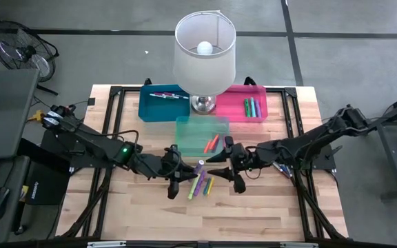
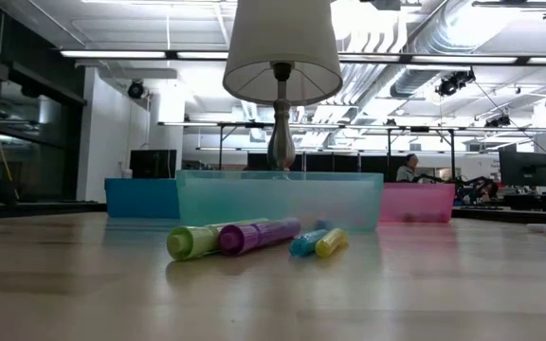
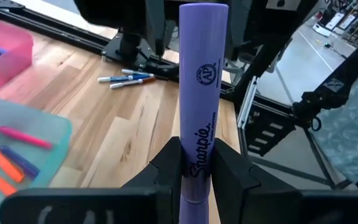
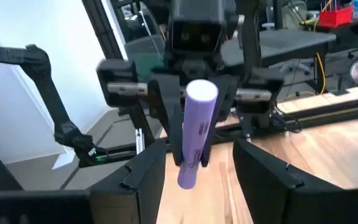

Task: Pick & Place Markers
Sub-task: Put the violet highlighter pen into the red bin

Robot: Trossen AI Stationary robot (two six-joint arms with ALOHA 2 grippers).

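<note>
Purple marker's (image 3: 199,106) lower end hidden between the left gripper's fingers (image 3: 166,171).

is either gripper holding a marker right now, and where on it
Yes: the left gripper is shut on the purple marker near its lower end. The right gripper is open just short of it, not gripping.

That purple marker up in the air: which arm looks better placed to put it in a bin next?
Probably the left. The left gripper is shut on the purple marker, while the right gripper faces it with fingers open just short of it, not clamped.
</note>
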